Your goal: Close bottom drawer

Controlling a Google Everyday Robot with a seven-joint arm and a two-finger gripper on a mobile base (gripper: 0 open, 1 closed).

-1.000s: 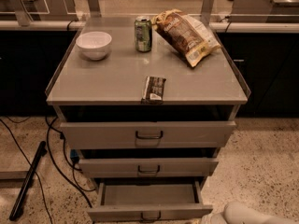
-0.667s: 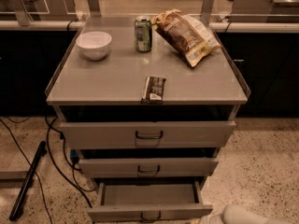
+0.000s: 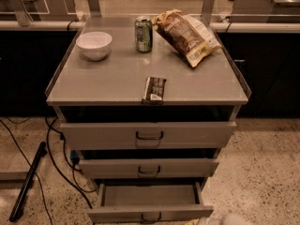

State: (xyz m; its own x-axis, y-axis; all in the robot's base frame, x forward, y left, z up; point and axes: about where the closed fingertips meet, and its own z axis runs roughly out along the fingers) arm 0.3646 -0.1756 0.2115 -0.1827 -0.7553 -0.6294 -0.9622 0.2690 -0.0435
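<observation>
Only a pale part of the claw (image 3: pixel 228 219) shows at the bottom edge, just right of the bottom drawer (image 3: pixel 149 213); I cannot tell whether it is released or clenched. That drawer is nearest and lowest, pulled well out with its inside bare.

To close it well, I would put the claw flat against the front panel near the handle (image 3: pixel 151 217). Then push straight in, level and centred, so the drawer does not skew on its runners. Stop once the front lines up with the fronts above.

There are three drawers. The middle drawer (image 3: pixel 149 167) and top drawer (image 3: pixel 149 135) each stand out a little. On the table (image 3: pixel 112 81) lie one bar (image 3: pixel 154 89), then one bowl (image 3: pixel 94 44), one can (image 3: pixel 143 34) and one bag (image 3: pixel 186 35).
</observation>
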